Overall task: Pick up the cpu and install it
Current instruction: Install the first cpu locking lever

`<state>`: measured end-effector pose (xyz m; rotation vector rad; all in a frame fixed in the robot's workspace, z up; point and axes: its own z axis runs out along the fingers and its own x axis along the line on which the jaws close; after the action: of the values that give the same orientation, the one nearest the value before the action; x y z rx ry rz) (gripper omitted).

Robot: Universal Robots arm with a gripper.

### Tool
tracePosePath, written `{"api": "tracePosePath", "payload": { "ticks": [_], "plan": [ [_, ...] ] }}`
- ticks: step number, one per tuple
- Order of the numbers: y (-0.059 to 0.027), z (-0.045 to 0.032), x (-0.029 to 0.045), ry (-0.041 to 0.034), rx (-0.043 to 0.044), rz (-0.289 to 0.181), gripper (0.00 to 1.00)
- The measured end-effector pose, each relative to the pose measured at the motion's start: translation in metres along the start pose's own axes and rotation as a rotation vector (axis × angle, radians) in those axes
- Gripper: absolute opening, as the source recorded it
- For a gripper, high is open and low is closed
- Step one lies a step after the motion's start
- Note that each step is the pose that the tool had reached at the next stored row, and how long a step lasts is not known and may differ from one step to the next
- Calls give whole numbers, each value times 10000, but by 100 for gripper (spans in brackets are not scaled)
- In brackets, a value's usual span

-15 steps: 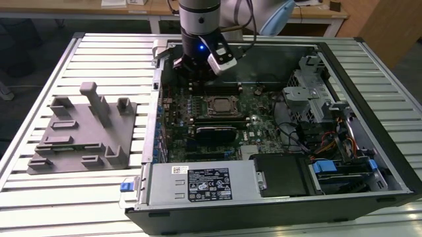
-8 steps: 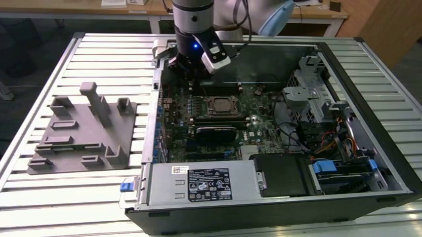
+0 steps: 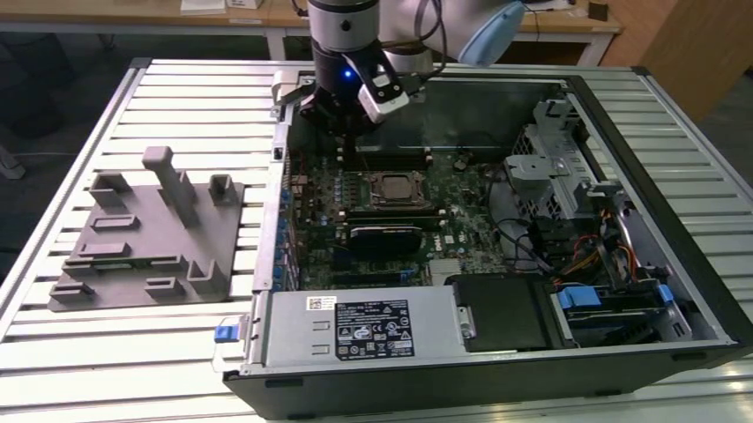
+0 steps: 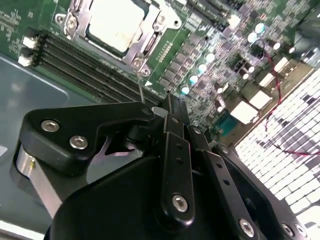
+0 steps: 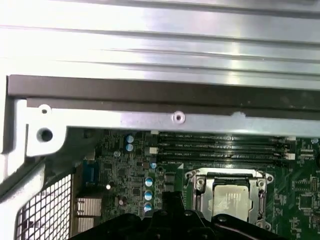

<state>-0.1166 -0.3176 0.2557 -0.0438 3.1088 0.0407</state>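
Silvery metal top plate of the cpu [image 4: 117, 22], pale at the rim, seen lying flat inside the dark socket frame [image 4: 150, 42] on the green motherboard [image 4: 220, 65]; same chip visible in the first wrist view [image 5: 230, 200] and, small, near mid-board in the exterior view [image 3: 394, 187]. Judged as seated in the socket, so pick and place look done and the step in hand sits at the tail of the install. Cannot tell whether the frame is latched down. Thin wire lever [image 4: 141, 87] standing up just beside the socket corner, between the frame and the gripper [image 4: 172, 107]. Gripper black, matte, jointed links with bright screw heads; hanging over the board's rear edge beside the memory slots [image 4: 75, 65], apart from the cpu, holding nothing visible. Open or closed: closed. In the exterior view, gripper [image 3: 341, 123] low inside the open computer case [image 3: 659, 291], toward that view's top. Any further motion judged to call for fine, slow work: lever slender and springy, chip and socket contacts delicate, board crowded with small capacitors. Grey plastic tray [image 3: 147, 238] with upright posts on the ribbed aluminium table [image 3: 176, 97], well apart on the exterior view's left, with no chip seen on it.
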Motion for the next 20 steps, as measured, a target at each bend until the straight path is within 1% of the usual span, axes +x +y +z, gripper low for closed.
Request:
{"api": "tracePosePath", "payload": {
  "ticks": [4,8,10,12,16,20],
  "plan": [
    [21,0,8,0,0,-1,11],
    [81,1,6,-2,1,8,11],
    [93,2,1,-2,1,9,11],
    [97,2,-14,-1,1,10,11],
    [96,5,-76,-2,0,10,11],
    [95,6,-119,-2,1,26,11]
  ]
}}
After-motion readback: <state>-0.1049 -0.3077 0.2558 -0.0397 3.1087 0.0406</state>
